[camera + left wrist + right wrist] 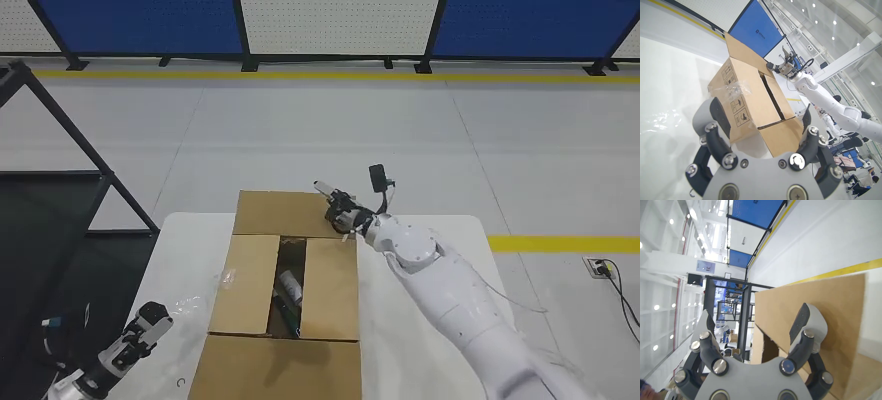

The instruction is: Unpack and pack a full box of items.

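Observation:
A brown cardboard box (250, 285) stands on the white table (185, 245) with its top flaps spread, and a bottle (290, 288) lies among dark items in the gap. My right gripper (340, 205) is open at the box's far flap (810, 302), one finger (802, 321) over the cardboard. The left wrist view has the right gripper (777, 59) at that flap's edge. My left gripper (762, 117) is open and holds nothing, over the table's near left corner, its jaws facing the box (753, 94). A crumpled clear plastic bag (734, 90) rests against the box's left side.
More clear plastic (190, 300) lies on the table left of the box. A small metal hook (180, 382) sits near the front edge. A black metal frame (60, 130) stands off the table's left side. The table right of the box is under the right arm.

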